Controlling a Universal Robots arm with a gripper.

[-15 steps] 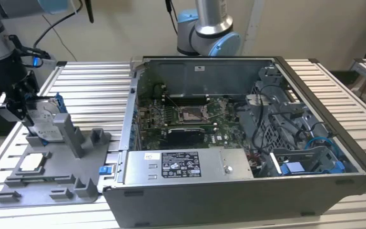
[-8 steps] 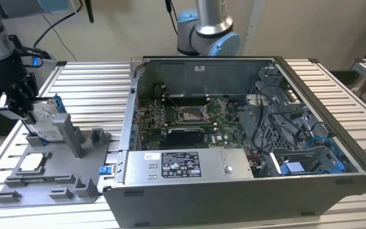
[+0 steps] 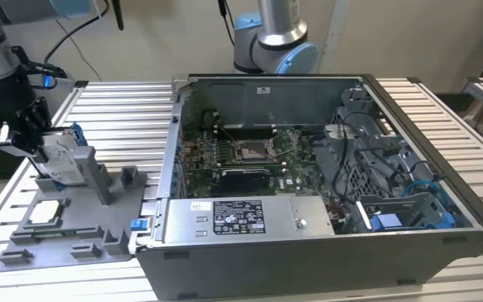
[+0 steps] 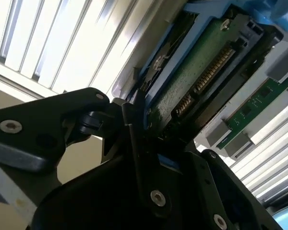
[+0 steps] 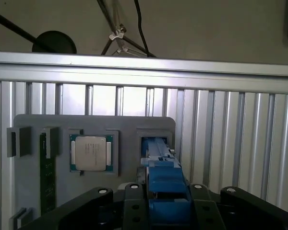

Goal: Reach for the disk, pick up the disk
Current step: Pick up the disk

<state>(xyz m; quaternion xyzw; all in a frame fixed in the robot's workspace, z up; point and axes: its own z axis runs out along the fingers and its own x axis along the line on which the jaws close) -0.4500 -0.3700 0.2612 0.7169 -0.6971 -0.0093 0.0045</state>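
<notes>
The disk (image 3: 63, 158) stands on edge in a slot of the grey fixture (image 3: 73, 233) at the exterior view's left, its silver face and blue bracket showing. My gripper (image 3: 42, 143) comes down on it from above and is shut on the disk, one finger on each side. In the first wrist view the blue bracket (image 5: 165, 184) sits between my black fingers (image 5: 134, 203), my gripper (image 5: 165, 208) closed around it. The second wrist view shows the disk's green circuit-board side (image 4: 197, 79) clamped by a black finger (image 4: 134, 129).
On the fixture lie a small square chip (image 5: 91, 152) and a green memory stick (image 5: 47, 177). An open computer case (image 3: 309, 176) with a long silver box (image 3: 241, 217) stands to the exterior view's right. Another arm's base (image 3: 275, 44) rises behind it, on a slatted metal table (image 3: 116, 100).
</notes>
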